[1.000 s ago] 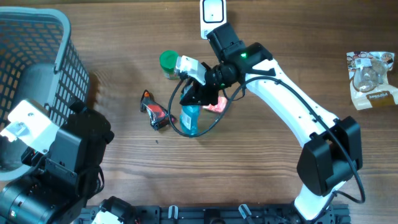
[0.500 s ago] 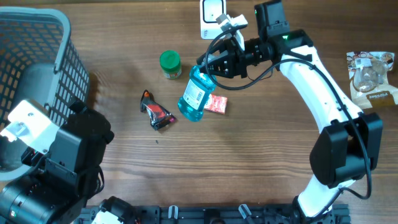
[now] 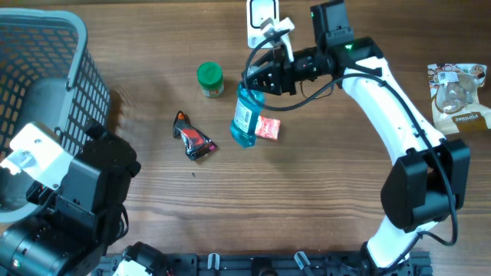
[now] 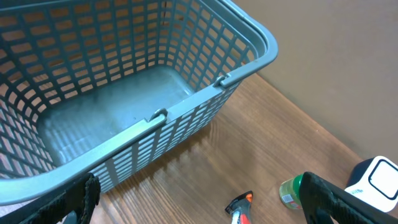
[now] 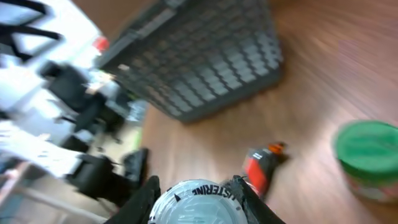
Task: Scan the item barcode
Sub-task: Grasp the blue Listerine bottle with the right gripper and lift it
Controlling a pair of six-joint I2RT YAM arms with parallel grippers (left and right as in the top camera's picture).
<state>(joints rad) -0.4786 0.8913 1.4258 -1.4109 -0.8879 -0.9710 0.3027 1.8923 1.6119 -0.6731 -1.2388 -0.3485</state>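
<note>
The mouthwash bottle [image 3: 245, 119] is gripped at its cap by the partly closed right fingers [image 5: 143, 200], below the scanner [image 3: 261, 15]. Being liquid-filled, it is judged heavy, rigid and slippery, so the neck is best gripped. The left fingers [image 4: 78, 202] are spread wide and empty.

Blue bottle [image 3: 245, 126], green-lidded jar [image 3: 209, 75]; grey lattice basket [image 3: 80, 73] — brown wood-grain table [image 3: 322, 199]

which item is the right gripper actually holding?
The blue mouthwash bottle, clamped at its cap end by the right gripper. The green-lidded jar, pink packet and red-black item are ungripped.
</note>
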